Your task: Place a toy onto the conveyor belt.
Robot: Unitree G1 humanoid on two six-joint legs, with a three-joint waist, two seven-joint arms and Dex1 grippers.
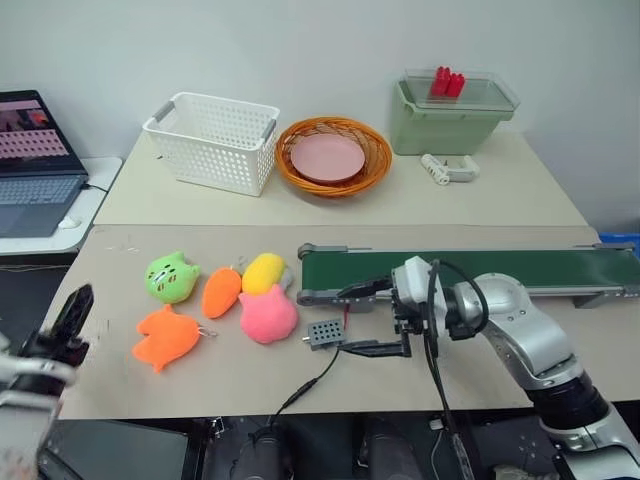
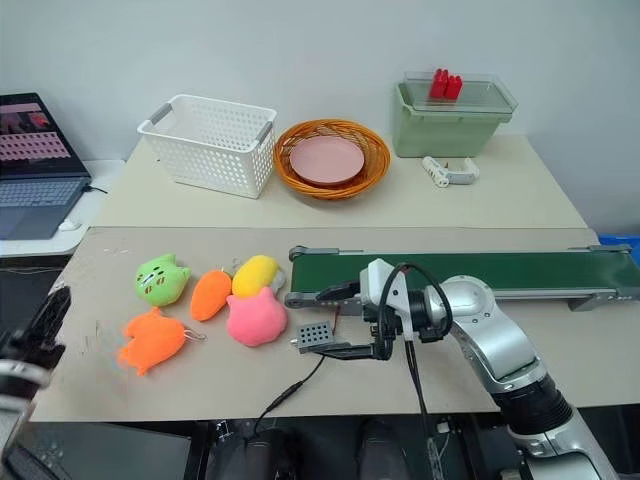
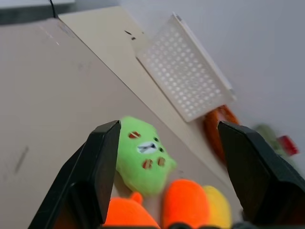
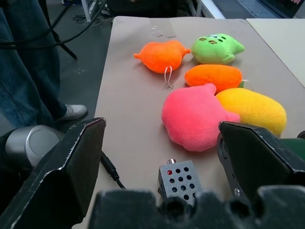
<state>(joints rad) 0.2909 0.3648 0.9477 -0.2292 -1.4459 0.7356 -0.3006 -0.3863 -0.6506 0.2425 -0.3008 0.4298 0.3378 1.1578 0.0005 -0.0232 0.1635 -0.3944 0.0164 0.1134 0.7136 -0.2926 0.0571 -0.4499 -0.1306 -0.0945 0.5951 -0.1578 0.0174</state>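
Note:
The toy (image 1: 167, 336), a flat bright orange plush with a lobed outline and a small key ring, lies on the near table at the left; it also shows in the right wrist view (image 4: 159, 55). The conveyor belt (image 1: 470, 270), dark green in a grey frame, runs along the right half of the same table. My left gripper (image 1: 65, 325) hangs open at the table's left edge, left of the toy, with nothing between its fingers (image 3: 102, 162). In front of the belt's left end my right gripper (image 1: 365, 318) points left toward the plush toys, open and empty.
Beside the toy lie a green plush (image 1: 172, 277), an orange carrot plush (image 1: 220, 290), a yellow plush (image 1: 265, 272) and a pink plush (image 1: 268, 315). A small grey box (image 1: 325, 333) with a cable sits by my right gripper. Behind: white basket (image 1: 215, 140), wicker basket (image 1: 375, 160), green bin (image 1: 450, 115), laptop (image 1: 35, 160). A person's legs (image 4: 24, 62) stand off the table's front edge.

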